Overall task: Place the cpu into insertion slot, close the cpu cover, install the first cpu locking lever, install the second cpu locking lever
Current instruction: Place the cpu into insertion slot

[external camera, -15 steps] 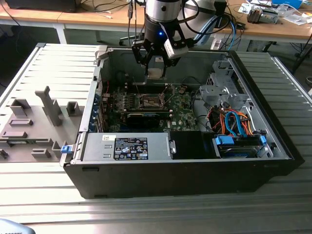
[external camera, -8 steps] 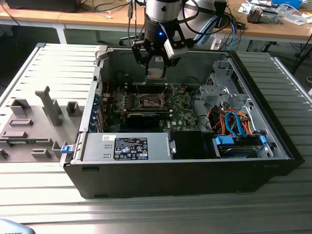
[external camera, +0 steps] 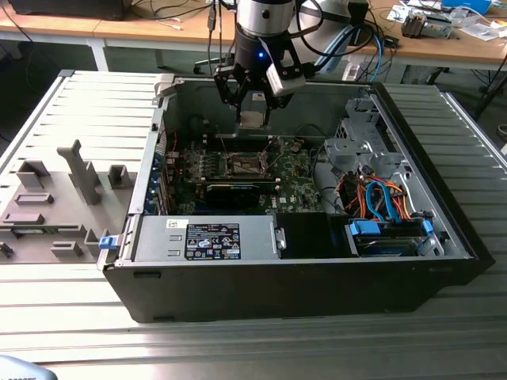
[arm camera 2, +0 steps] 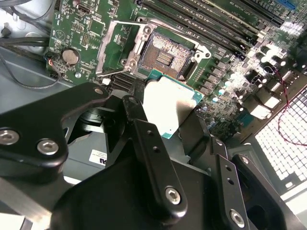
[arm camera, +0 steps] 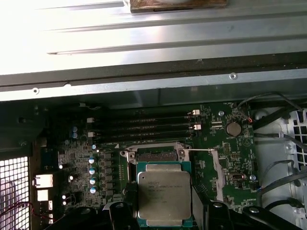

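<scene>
Fingers (arm camera 2: 144, 139): black, closed on two opposite edges of the cpu (arm camera 2: 169, 103), whose pale metal top faces up and away from the board

Gripper (external camera: 252, 115): in the exterior view it hangs inside the open computer case (external camera: 317, 273), above the motherboard (external camera: 297, 178) and clear of it

Cpu, position: held in the air, not seated; in the first wrist view it overlaps the near part of the insertion slot (arm camera: 156, 156), and in the second wrist view it sits just beside the socket's near corner

Insertion slot: dark square with a thin silver rim, contact field bare and unoccupied, green board all round

Cpu cover (arm camera 2: 136, 45): silver frame swung open to one side of the socket, its window showing board beneath; not over the slot

Beyond the socket: long black memory slots (arm camera 2: 216, 24), a coin cell (arm camera 2: 71, 56), then the grey case wall (arm camera: 144, 81)

Step in hand, as judged: placing the cpu. Handling note: keep the chip flat, square its edges and corner mark to the socket rim, lower it straight with no sideways slide across the contacts, and stay clear of the raised cover
</scene>
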{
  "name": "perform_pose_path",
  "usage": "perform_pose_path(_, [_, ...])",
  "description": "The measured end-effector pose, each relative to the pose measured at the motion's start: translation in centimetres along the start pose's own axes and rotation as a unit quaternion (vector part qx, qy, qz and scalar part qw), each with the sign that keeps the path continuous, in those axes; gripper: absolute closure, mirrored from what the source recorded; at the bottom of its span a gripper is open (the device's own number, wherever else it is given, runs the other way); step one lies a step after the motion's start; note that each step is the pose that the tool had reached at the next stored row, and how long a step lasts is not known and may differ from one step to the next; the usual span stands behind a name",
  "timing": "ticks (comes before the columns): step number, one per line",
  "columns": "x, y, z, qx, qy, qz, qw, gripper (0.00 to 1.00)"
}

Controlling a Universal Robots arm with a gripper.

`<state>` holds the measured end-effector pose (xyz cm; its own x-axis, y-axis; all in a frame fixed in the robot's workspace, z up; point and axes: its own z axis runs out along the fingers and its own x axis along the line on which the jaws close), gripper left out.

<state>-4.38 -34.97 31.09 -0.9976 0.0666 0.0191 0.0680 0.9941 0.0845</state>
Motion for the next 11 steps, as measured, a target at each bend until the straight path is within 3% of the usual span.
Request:
perform_pose_path(4, [0.0, 0.0, 0.01, 0.002, -0.0002, 0.0, 1.0, 0.46])
perform_pose_path(11, [0.0, 0.0, 0.01, 0.0023, -0.0003, 0.002, 1.0, 0.46])
